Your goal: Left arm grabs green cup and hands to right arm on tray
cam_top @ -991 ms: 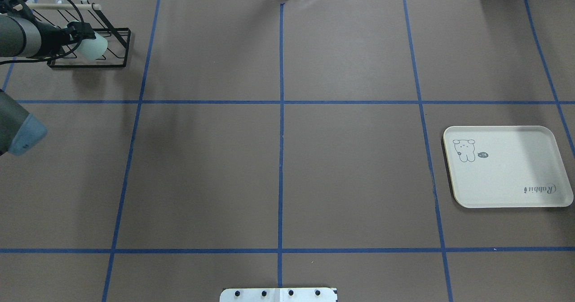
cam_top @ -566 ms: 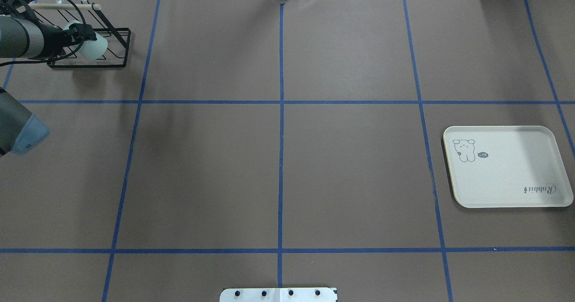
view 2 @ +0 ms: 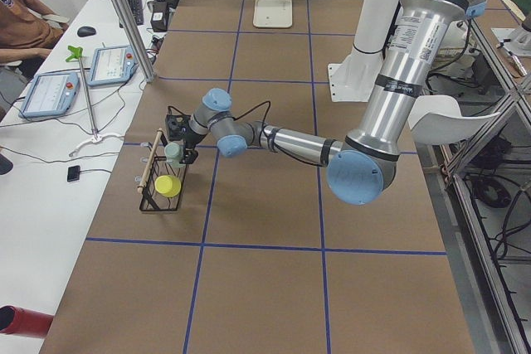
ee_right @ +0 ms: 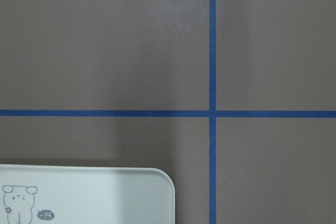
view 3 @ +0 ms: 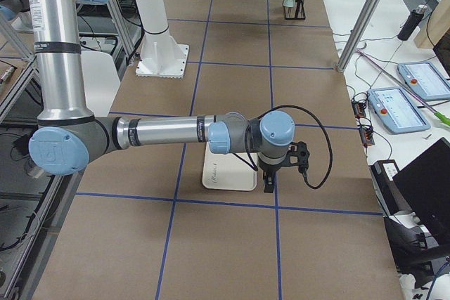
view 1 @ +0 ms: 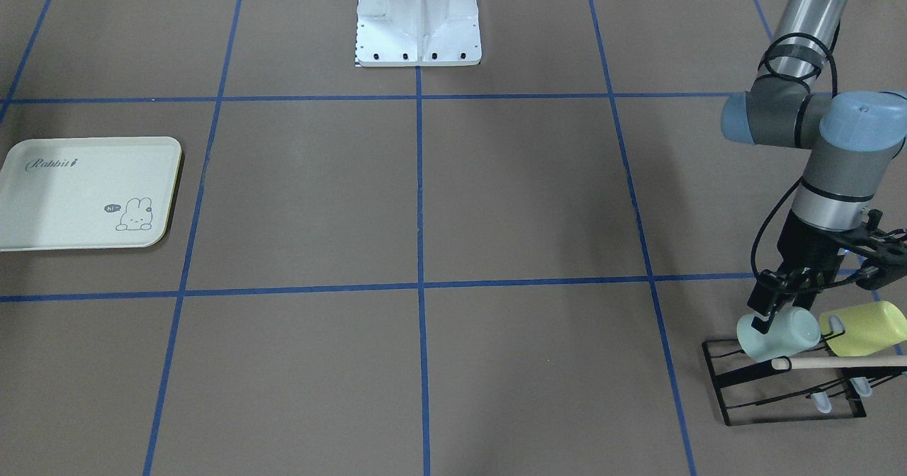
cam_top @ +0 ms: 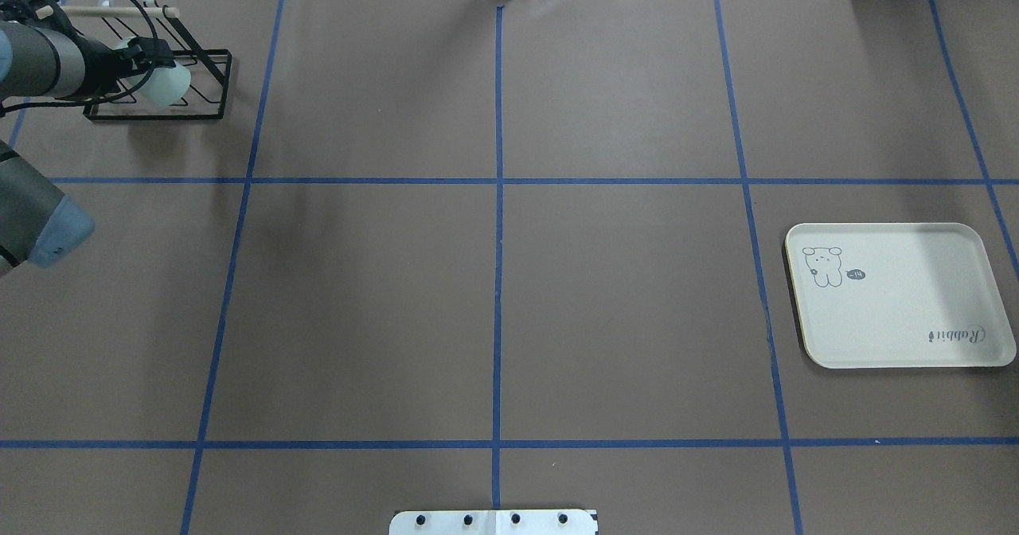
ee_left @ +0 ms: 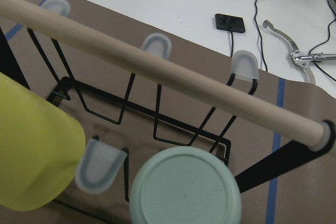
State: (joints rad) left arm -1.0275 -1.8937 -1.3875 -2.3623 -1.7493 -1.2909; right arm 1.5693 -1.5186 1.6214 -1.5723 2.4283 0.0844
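A: How does the green cup (view 1: 783, 338) look?

B: It is pale mint plastic with no handle and a slight taper. It sits tilted on a black wire rack (view 1: 730, 380), just beside a yellow cup (view 1: 868, 327). A wooden rod (view 1: 840, 363) crosses in front of both.

A: And the left gripper (view 1: 783, 306)?

B: It reaches down onto the cup, and one black finger lies against the cup's wall. The fingers probably straddle it, but the view is too small to tell whether they press on it.

A: Do the views differ?

B: Yes. The left wrist camera shows the cup's round closed base up close, along with the rack's capped pegs (ee_left: 156, 45), but no fingers. From overhead, the left arm (cam_top: 48, 69) covers part of the cup. The right gripper (view 3: 270, 185) appears only in the right side view, hanging beside the tray (cam_top: 899, 320). It is open and empty there.

A: What about room to move?

B: The rack stands in the table's (cam_top: 637, 320) far left corner, near the edge. The tray lies well apart from it, close to the right edge. A broad brown stretch crossed by blue tape lines (cam_top: 497, 280) lies between them.
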